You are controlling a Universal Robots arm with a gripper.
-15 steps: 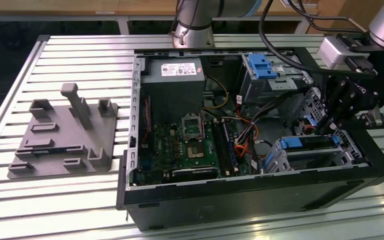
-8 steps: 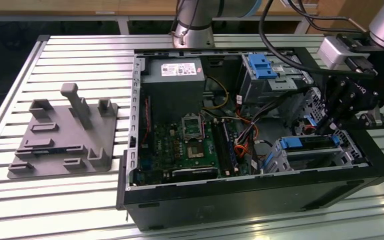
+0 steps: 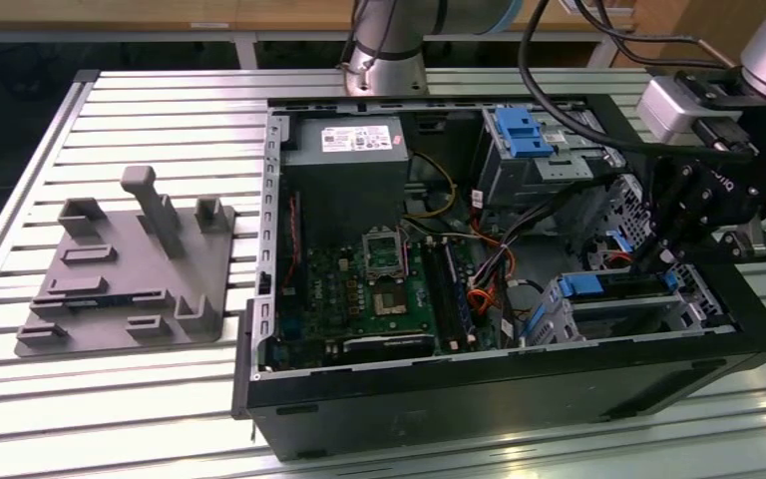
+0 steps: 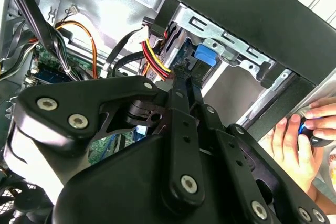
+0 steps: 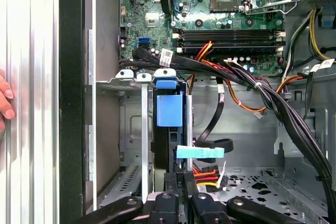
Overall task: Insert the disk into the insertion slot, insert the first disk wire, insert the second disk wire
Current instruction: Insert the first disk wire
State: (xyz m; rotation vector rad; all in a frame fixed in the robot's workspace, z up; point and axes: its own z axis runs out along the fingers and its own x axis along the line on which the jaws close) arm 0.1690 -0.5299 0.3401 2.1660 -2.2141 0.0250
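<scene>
The disk (image 3: 616,287), in its blue carrier (image 5: 169,109), sits inside the insertion slot (image 3: 553,311), a silver cage (image 5: 126,78) at the case's corner on the exterior view's right. My gripper (image 3: 649,261) reaches down into the case behind the disk's rear end. In both wrist views the fingers (image 5: 175,178) stand close together, not quite shut, with their tips (image 4: 178,85) at the disk's back edge. A red, yellow and black disk wire (image 5: 206,174) ends right beside the tips. I cannot tell whether its plug is pinched. A wire with a light-blue tab (image 5: 200,152) lies just beyond it.
A person's hand (image 4: 296,137) rests outside the black case wall (image 5: 71,103). A taller grey bay with a blue latch (image 3: 523,130), the motherboard (image 3: 370,289) and black cable bundles (image 5: 273,103) crowd the case. A grey fixture plate (image 3: 131,269) lies on the slatted table at the exterior view's left.
</scene>
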